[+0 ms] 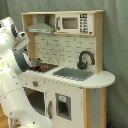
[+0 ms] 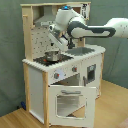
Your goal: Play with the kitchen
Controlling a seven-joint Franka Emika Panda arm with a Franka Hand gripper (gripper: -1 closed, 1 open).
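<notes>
The kitchen [image 2: 60, 75], one oven door [image 2: 67, 102] hanging open, one pot [image 2: 52, 55] on stovetop, gripper [image 2: 54, 46] above it, spread unclear.

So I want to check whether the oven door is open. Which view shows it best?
The second exterior view: the oven door faces the camera there, swung out and open below the knobs. In the first exterior view the arm covers most of the oven front, so the door barely shows.

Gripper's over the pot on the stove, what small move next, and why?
Probably ease straight down a little: in the second exterior view the gripper hangs just above the small metal pot on the kitchen stovetop, apparently not yet holding it.
</notes>
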